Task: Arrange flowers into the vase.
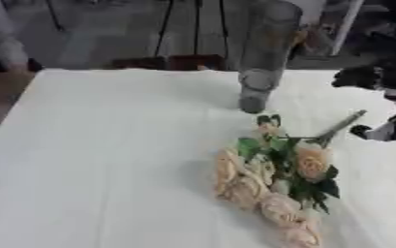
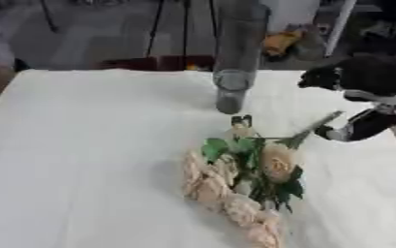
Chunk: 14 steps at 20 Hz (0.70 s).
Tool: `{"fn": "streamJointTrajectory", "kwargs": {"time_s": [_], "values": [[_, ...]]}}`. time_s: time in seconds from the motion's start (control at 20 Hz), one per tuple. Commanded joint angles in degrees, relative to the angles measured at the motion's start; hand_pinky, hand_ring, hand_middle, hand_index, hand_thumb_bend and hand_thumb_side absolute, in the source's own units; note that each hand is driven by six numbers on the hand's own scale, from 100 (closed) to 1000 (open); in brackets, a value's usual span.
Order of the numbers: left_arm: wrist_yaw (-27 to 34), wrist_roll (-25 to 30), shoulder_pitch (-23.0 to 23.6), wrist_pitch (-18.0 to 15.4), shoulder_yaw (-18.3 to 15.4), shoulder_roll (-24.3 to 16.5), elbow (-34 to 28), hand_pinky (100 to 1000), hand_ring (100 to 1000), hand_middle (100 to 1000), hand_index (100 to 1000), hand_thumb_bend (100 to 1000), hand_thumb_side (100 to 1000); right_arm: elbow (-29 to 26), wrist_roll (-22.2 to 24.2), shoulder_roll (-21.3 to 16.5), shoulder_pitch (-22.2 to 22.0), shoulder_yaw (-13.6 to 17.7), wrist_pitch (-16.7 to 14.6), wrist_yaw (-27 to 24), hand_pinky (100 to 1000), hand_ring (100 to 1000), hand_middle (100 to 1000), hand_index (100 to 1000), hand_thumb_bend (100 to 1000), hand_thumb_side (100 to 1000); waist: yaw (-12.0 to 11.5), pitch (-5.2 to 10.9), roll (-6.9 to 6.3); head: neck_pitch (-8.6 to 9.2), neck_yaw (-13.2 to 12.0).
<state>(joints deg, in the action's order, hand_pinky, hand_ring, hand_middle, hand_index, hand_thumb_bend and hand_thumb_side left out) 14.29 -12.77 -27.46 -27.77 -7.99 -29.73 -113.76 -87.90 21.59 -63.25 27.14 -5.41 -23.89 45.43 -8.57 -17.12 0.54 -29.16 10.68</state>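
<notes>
Flowers [image 2: 235, 184] lying in a bunch on the white bench [image 2: 82, 160], pale peach heads toward the near edge, green leaves at the middle, stems angled up and right toward the right hand [image 2: 357, 123]. Tall clear vase [image 2: 235, 63] upright near the far edge, apart from the bunch and behind it. Right hand dark, reaching in from the right side, just beside the tip of one long stem [image 2: 315, 127]; fingers are spread; cannot tell whether touching the stem yet. Left hand nowhere in either view.

Likely risks from here: pinching only the one raised stem and dragging the rest of the bunch across the bench; swinging the long stems upward and clipping the vase, tall and narrow enough to tip; missing the mouth with several stems at once.

Hard to make out: vase top, cut off by the frame; stem ends beneath the leaves; number of blooms.
</notes>
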Motion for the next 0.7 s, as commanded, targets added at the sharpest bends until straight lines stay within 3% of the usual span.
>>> {"fn": "streamJointTrajectory", "kwargs": {"time_s": [0.05, 0.1, 0.35, 0.7], "values": [[0.3, 0.1, -0.8, 0.0, -0.2, -1.7, -0.8, 821, 949, 976, 990, 100, 1000, 1.7, -1.3, -1.7, 0.3, -0.3, -0.2, -0.2, 813, 853, 962, 1000, 405, 562, -0.1, 0.87, -0.78, 0.69, 0.2], [0.3, 0.1, -0.7, 0.0, -0.3, -1.6, -0.8, 821, 950, 976, 990, 100, 1000, 2.1, -1.4, -1.6, 0.3, -0.5, -0.5, -0.1, 832, 871, 971, 1000, 349, 558, -0.1, 0.86, -0.78, 0.71, 0.2], [0.3, 0.1, -0.8, -0.1, -0.2, -1.5, -0.8, 822, 949, 974, 989, 100, 1000, 4.6, -3.0, -1.3, 0.9, -2.0, -2.9, 1.6, 878, 922, 992, 1000, 270, 574, -0.2, 0.90, -0.79, 0.81, 0.4], [0.4, 0.2, -0.8, -0.1, -0.1, -1.5, -0.8, 821, 949, 970, 988, 100, 1000, 10.7, -6.3, 0.8, 4.2, -5.0, -6.4, 3.6, 901, 942, 1000, 1000, 314, 550, -0.8, 0.89, -0.86, 0.92, 0.7]]}}
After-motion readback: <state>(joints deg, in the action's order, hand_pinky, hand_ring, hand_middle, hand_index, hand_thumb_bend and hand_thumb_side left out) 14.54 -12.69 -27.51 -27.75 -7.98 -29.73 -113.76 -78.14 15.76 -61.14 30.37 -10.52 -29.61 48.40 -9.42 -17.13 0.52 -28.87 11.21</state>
